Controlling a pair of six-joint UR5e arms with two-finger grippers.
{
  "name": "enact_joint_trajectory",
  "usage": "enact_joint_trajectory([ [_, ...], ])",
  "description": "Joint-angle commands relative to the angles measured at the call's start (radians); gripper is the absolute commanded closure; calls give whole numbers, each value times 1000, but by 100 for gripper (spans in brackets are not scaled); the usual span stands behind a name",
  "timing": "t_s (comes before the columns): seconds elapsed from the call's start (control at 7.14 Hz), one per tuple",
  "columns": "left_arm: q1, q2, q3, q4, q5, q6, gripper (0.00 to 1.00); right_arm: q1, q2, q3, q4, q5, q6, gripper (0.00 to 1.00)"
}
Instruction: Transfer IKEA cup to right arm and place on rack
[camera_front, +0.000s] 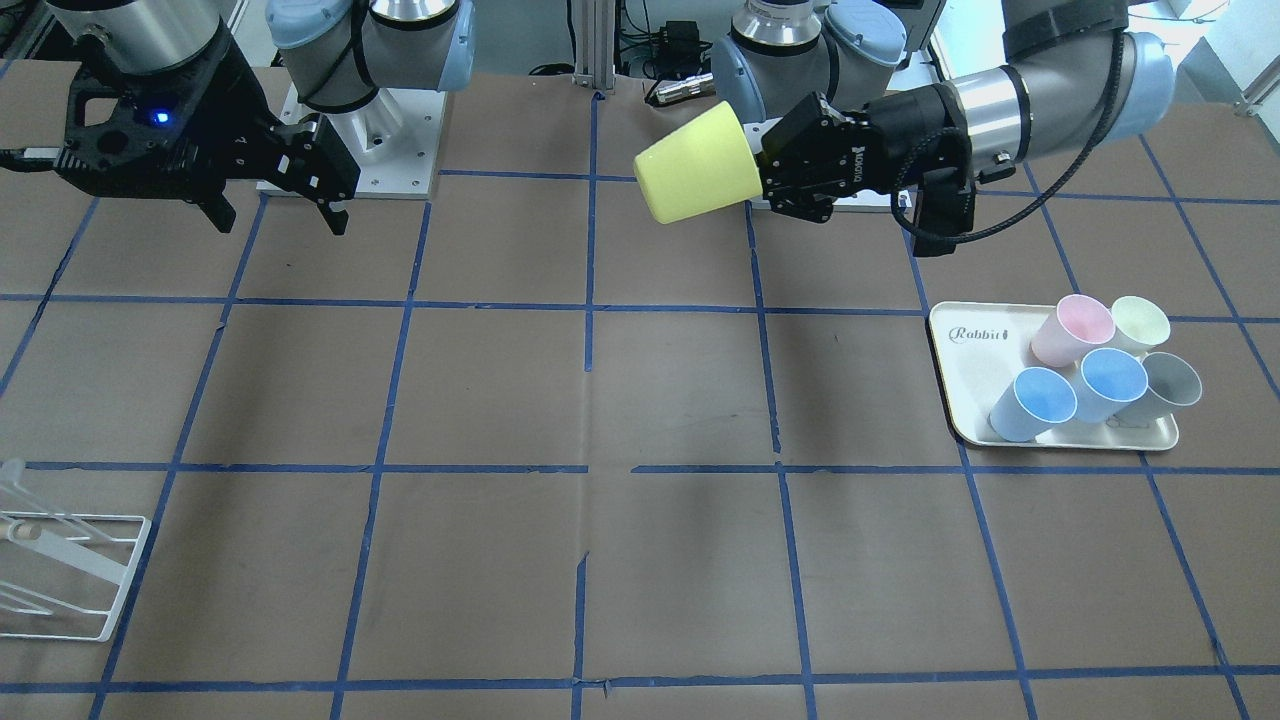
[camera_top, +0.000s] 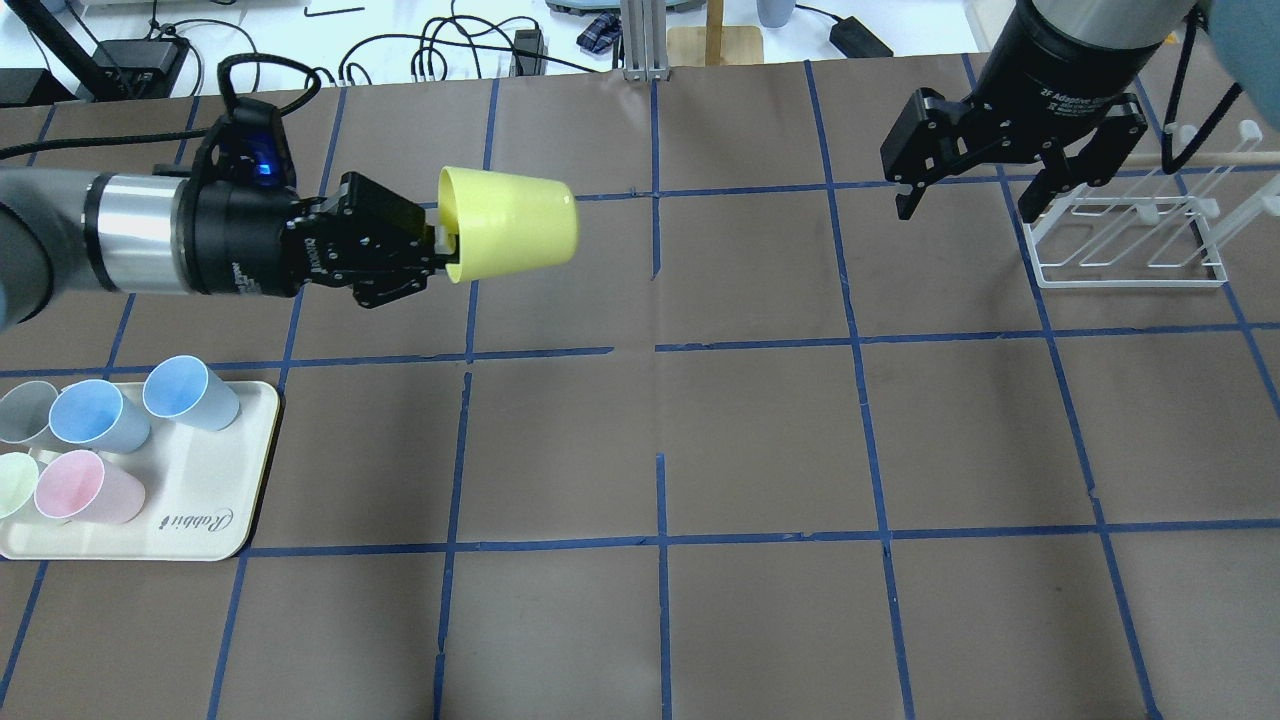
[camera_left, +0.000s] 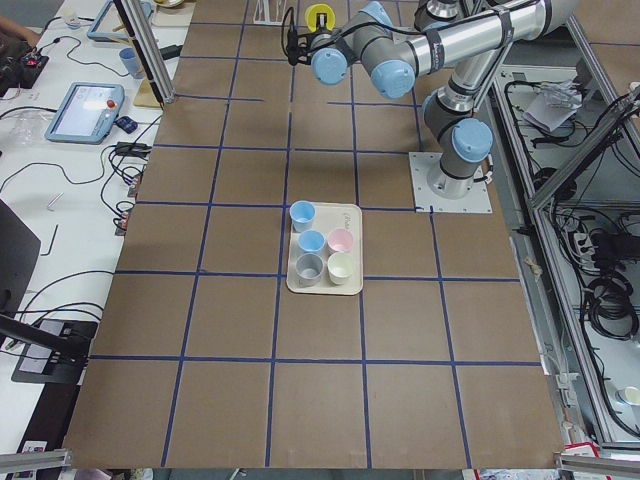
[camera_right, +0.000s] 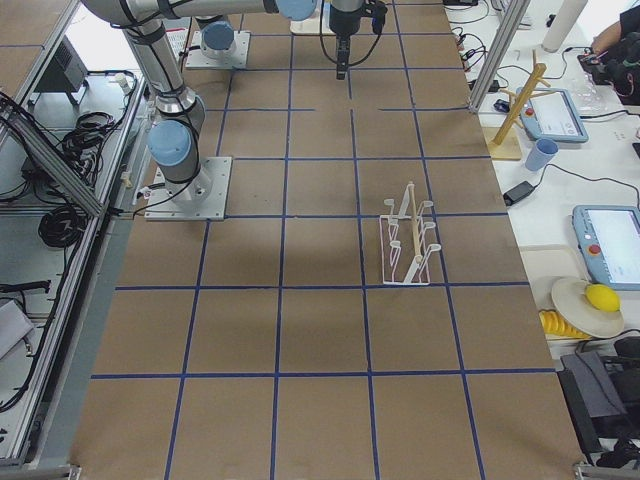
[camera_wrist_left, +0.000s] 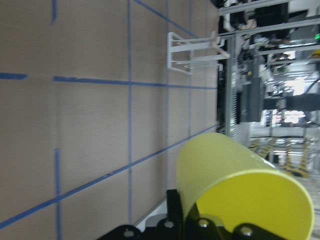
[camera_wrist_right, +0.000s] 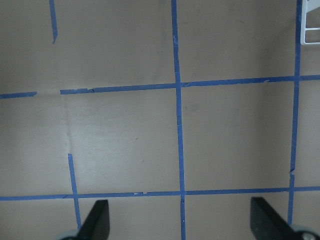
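The left gripper (camera_top: 440, 245) reaches out level above the table. Its black fingers are clamped on the rim of the bright yellow tapered plastic tumbler (camera_top: 515, 235). The tumbler lies on its side in the air, with its mouth toward the gripper's palm and its closed base pointing away from the fingertips toward the middle of the table. In the left wrist view the tumbler (camera_wrist_left: 235, 180) fills the lower right corner, just ahead of the fingers.

Below this gripper is the brown paper table (camera_top: 760, 430), marked with a grid of blue tape. Behind the fingertips, on the robot's side of the forearm, a cream rectangular tray (camera_top: 215, 500) marked "Rabbit" sits on the table. It carries five cups, mouths up:
- a pink plastic cup (camera_top: 85, 490)
- a pale green cup (camera_top: 15, 485)
- a grey cup (camera_top: 25, 410)
- a blue cup (camera_top: 95, 415)
- a second blue cup (camera_top: 190, 392)

Well beyond the tumbler's base, across the table, the right gripper (camera_top: 968, 200) hangs pointing down. Its fingers are spread wide, with only bare table between them.

The white wire drying rack (camera_top: 1130, 284) stands on the table on the far side of that gripper from the tumbler. Only one corner of the rack (camera_wrist_right: 310, 25) shows at the upper right edge of the right wrist view. From the left wrist it appears small and far ahead (camera_wrist_left: 192, 55).
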Motion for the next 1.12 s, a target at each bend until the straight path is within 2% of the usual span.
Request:
enact_joint_trajectory([
  [0.0,-95,-17,-11,34,-213,-79,100,-5,3,2,6,58,1,0],
  [0.28,-155,-34,-40,97,-250,-80,100,-87,-2,-2,66,243,1,0],
  [0.56,-156,-51,-39,98,-273,-129,100,-203,-2,-5,145,482,1,0],
  [0.84,-165,-51,-43,150,-274,-179,100,-238,-2,-2,288,694,-1,0],
  [0.98,-168,-46,-46,149,-275,-183,100,-238,1,10,311,816,-2,0],
])
